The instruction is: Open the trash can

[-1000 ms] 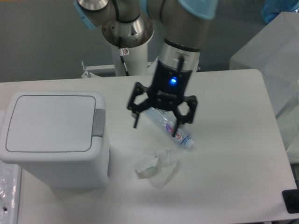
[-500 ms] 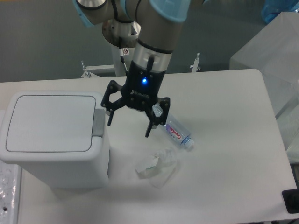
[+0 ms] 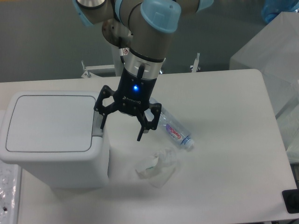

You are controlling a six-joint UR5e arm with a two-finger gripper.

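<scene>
Camera: tool (image 3: 120,131) spread, pointing down beside trash can (image 3: 51,137).

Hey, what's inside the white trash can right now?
Cannot tell: the trash can has its flat lid shut, covering the inside. Nothing lies on the lid; the open gripper hangs beside it.

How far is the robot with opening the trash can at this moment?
Nothing is opened yet: the trash can has its lid flat and shut. In hand is the approach: the open pincer hangs empty beside the grey push-button tab, one fingertip close to it; contact cannot be told. Left: press the tab so the lid lifts.
</scene>
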